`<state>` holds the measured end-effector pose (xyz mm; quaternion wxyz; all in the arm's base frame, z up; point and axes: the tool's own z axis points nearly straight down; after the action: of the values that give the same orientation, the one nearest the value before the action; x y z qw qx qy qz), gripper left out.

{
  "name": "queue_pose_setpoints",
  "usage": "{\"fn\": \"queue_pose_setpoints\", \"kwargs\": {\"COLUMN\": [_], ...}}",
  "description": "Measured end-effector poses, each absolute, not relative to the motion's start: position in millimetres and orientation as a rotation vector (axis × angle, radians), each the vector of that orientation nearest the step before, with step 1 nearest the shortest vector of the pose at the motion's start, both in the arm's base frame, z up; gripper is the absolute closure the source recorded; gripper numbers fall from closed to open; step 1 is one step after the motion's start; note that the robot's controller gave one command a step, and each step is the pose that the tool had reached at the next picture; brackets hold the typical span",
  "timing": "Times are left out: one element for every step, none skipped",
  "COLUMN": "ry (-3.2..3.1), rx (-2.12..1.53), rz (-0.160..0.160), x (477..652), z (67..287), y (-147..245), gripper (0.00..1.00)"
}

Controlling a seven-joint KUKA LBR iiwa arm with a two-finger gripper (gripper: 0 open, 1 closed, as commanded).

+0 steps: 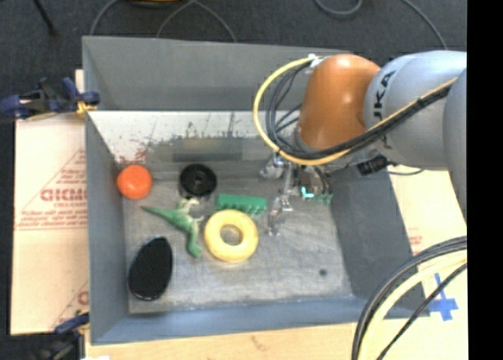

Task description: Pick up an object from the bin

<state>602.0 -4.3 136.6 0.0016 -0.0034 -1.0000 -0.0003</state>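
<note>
Now the gripper (284,203) hangs low in the middle of the frame, over a flat green plastic strip with little teeth (240,203). I cannot tell how wide the gripper is open, or if it has hold of anything. The strip lies flat, its long side running left to right, just above a fat yellow ring (230,236). To grab it well, pinch across the thin side and miss the ring.

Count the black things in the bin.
2. A round black disc sits near the far wall, right of the orange ball. A black oval lies in the view's lower-left corner. The arm may hide others beneath it.
</note>
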Motion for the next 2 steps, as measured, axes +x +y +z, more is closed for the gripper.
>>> {"fn": "queue_pose_setpoints", "kwargs": {"ry": [-3.146, -3.153], "rx": [-0.011, 0.381], "rz": [-0.001, 0.008], "x": [603.9, 585.5], "z": [140.7, 91.4], "y": [-4.4, 48.3], "gripper": [0.0, 1.0]}}
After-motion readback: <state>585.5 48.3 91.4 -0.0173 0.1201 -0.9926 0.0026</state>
